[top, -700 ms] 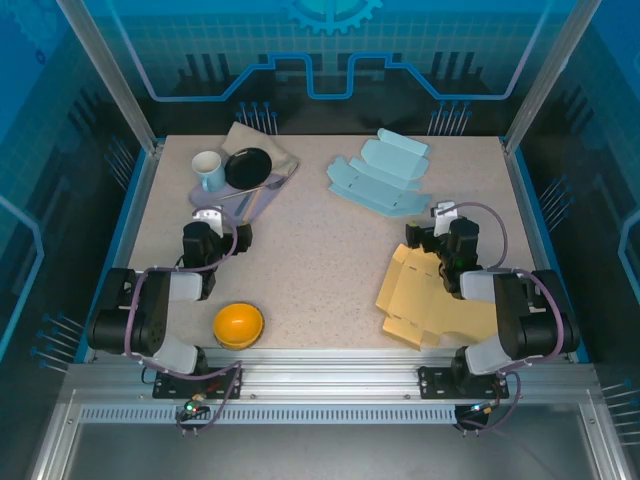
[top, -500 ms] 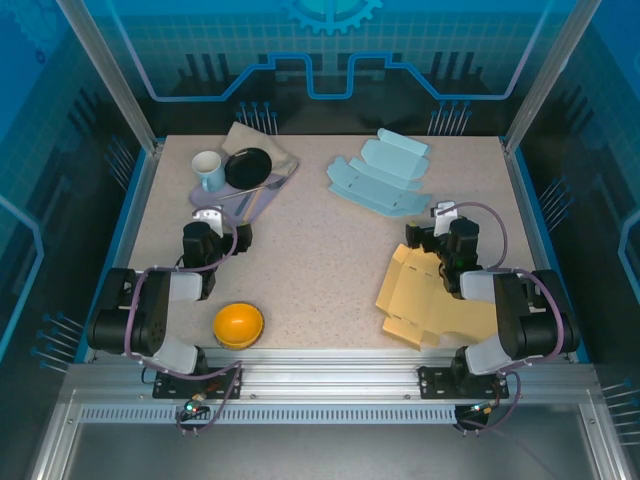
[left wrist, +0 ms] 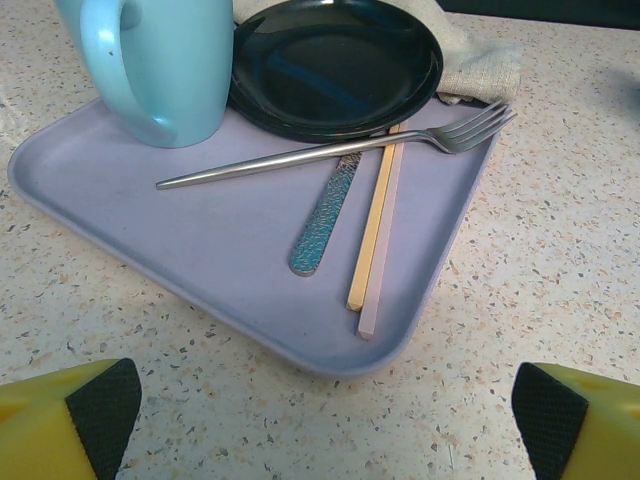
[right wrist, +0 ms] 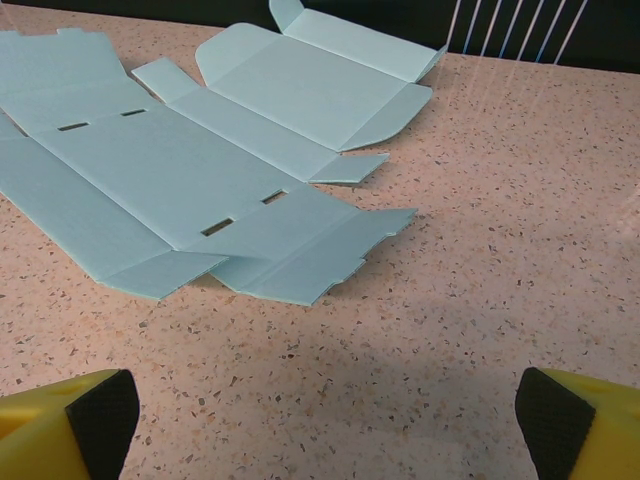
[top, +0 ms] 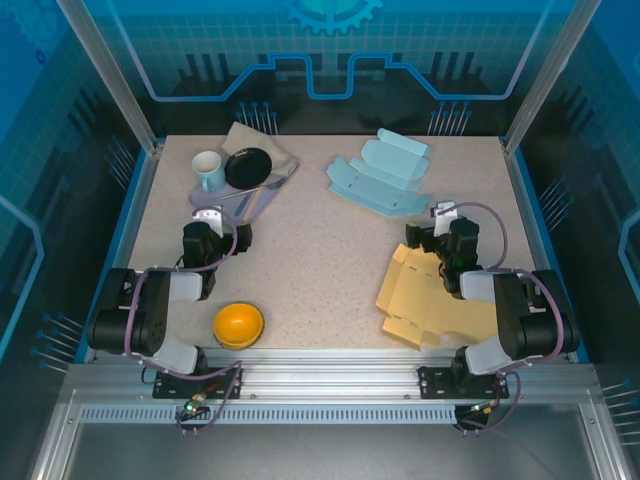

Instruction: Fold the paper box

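So both hands are wide open, nothing gripped. The flat light-blue paper box blank (top: 380,175) lies unfolded on the speckled counter (top: 320,270). The right hand (top: 436,222) sits just on the near side of it, facing it. The left hand (top: 215,228) is well off to the left of the blank, pointed at a lilac plastic tray (left wrist: 200,260). There's also a flat tan cardboard box blank (top: 420,300) nearer than the blue one, partly under the right arm, so honestly I can't tell which one is meant. My worry: a thin sheet lying flat gives the fingers no edge, so it'll probably skate away or crumple a flap. And the right arm could drag the tan sheet along.
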You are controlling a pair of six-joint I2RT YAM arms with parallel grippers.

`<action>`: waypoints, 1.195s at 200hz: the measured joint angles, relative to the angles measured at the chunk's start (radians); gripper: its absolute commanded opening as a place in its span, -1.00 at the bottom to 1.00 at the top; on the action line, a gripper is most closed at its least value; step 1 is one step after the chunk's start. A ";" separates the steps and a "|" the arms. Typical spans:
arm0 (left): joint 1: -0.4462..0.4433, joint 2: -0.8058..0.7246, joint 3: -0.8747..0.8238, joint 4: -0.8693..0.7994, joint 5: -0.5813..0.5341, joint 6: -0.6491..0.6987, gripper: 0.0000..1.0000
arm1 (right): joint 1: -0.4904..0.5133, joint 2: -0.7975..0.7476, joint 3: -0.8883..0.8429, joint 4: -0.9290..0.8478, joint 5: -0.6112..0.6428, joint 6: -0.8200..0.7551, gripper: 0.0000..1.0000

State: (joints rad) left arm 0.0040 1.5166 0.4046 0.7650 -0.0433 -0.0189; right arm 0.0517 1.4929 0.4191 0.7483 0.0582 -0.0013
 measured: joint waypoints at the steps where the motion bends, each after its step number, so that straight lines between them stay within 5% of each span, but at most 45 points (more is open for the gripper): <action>1: 0.000 0.000 0.000 0.000 0.000 0.000 0.98 | 0.000 0.000 0.000 0.000 0.000 0.000 1.00; 147: 0.000 -0.001 0.001 -0.006 -0.012 -0.006 0.98 | 0.005 -0.007 0.022 -0.062 -0.004 -0.004 1.00; 203: 0.038 -0.209 0.300 -0.528 -0.225 -0.283 0.98 | 0.053 -0.130 0.436 -0.528 0.094 0.047 1.00; 239: 0.049 -0.311 0.380 -0.682 -0.194 -0.526 0.98 | 0.079 0.045 0.828 -0.788 0.063 0.079 1.00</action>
State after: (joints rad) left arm 0.0532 1.2060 0.7845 0.0826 -0.2371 -0.5453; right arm 0.1310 1.5383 1.2469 -0.0399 0.1215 0.0772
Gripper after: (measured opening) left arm 0.990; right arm 0.999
